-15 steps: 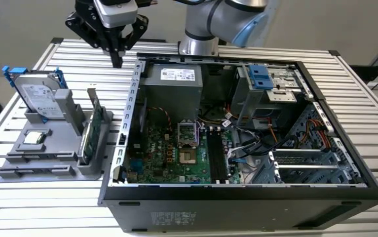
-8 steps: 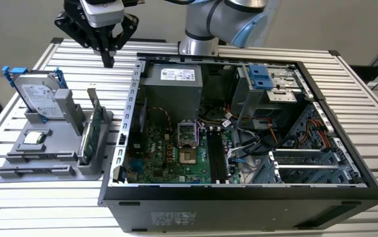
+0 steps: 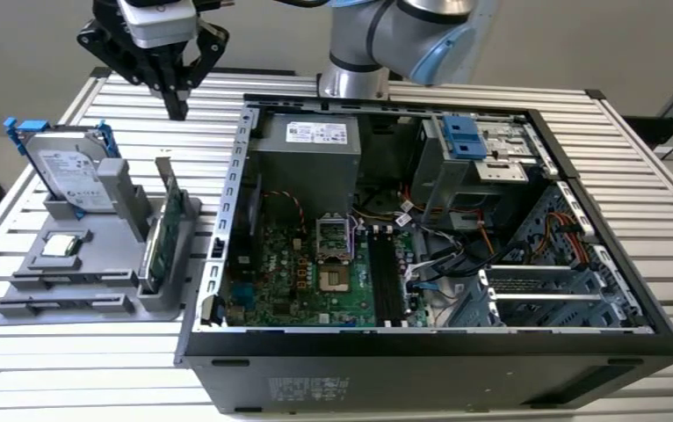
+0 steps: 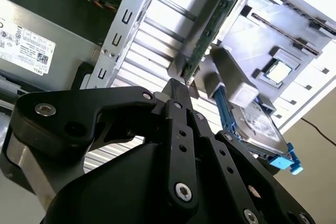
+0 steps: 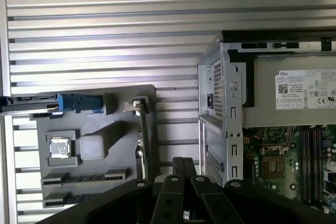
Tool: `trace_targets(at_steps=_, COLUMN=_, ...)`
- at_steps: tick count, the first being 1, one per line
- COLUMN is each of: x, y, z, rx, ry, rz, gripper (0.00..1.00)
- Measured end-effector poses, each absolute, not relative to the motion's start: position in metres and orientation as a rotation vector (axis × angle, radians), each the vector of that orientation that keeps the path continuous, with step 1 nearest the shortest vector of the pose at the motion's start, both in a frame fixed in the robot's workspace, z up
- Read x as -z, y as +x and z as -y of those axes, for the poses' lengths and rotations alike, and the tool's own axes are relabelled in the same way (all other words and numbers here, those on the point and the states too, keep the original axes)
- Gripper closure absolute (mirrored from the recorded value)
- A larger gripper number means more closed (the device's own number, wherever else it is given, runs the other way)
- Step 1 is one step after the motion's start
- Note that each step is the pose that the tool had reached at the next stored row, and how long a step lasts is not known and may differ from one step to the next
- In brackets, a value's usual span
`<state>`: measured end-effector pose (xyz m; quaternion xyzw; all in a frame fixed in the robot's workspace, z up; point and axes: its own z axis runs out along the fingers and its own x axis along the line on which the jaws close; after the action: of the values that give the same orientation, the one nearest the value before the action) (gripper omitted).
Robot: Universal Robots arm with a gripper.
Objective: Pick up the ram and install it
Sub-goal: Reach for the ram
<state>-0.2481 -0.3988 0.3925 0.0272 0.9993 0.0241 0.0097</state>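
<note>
Ram (image 3: 73,278): we see a thin dark bar, edge up, in a holder at the near end of the grey tray. It is tiny, so we can't tell more.
Grey tray (image 3: 102,308): it lies on the table, just beside the computer box, on the exterior view's left.
Chip (image 3: 62,246): a small square chip lies flat in the tray, just behind the ram.
Green card (image 3: 170,230): it stands tall on its edge along the tray side near the box.
Hard drive (image 3: 69,174): it leans at the far end of the tray.
Computer box (image 3: 430,345): it lies open, and we see long black slots (image 3: 386,283) on its board.
Claw (image 3: 176,107): it hangs high over the table between the tray and the computer box, well apart from the ram. Its fingers are pressed together and hold nothing.
Doing it well: we think the claw must open wide enough first. It should come straight down over the ram, stay clear of the tall green card, and pinch the ram's two flat sides near the middle so it lifts without tipping.
</note>
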Motion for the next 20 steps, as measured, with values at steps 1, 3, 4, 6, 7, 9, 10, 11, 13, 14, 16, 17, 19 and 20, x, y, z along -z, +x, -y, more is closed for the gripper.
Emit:
trace_targets(at_steps=1, x=-0.393, y=-0.25, z=0.399, rx=-0.075, ry=0.085, rz=-3.121, gripper=1.0)
trace_targets(at_steps=3, x=-0.393, y=-0.254, z=0.399, rx=-0.075, ry=0.085, rz=-3.123, gripper=1.0)
trace_targets(at_steps=4, x=-0.393, y=-0.256, z=0.399, rx=-0.075, ry=0.085, rz=-3.124, gripper=1.0)
trace_targets(at_steps=6, x=-0.393, y=-0.26, z=0.399, rx=-0.075, ry=0.085, rz=-3.127, gripper=1.0)
trace_targets(at_steps=7, x=-0.393, y=-0.261, z=0.399, rx=-0.075, ry=0.085, rz=-3.129, gripper=1.0)
trace_targets(at_steps=9, x=-0.393, y=-0.265, z=0.399, rx=-0.075, ry=0.086, rz=-3.132, gripper=1.0)
trace_targets(at_steps=10, x=-0.393, y=-0.267, z=0.399, rx=-0.075, ry=0.086, rz=-3.134, gripper=1.0)
trace_targets(at_steps=11, x=-0.393, y=-0.269, z=0.399, rx=-0.075, ry=0.086, rz=-3.135, gripper=1.0)
trace_targets(at_steps=13, x=-0.393, y=-0.272, z=0.399, rx=-0.075, ry=0.085, rz=-3.137, gripper=1.0)
trace_targets(at_steps=14, x=-0.393, y=-0.274, z=0.399, rx=-0.075, ry=0.084, rz=-3.137, gripper=1.0)
trace_targets(at_steps=16, x=-0.393, y=-0.278, z=0.399, rx=-0.075, ry=0.08, rz=-3.137, gripper=1.0)
trace_targets(at_steps=17, x=-0.393, y=-0.28, z=0.399, rx=-0.075, ry=0.078, rz=-3.137, gripper=1.0)
trace_targets(at_steps=19, x=-0.393, y=-0.284, z=0.399, rx=-0.075, ry=0.071, rz=-3.138, gripper=1.0)
trace_targets(at_steps=20, x=-0.393, y=-0.286, z=0.399, rx=-0.075, ry=0.066, rz=-3.138, gripper=1.0)
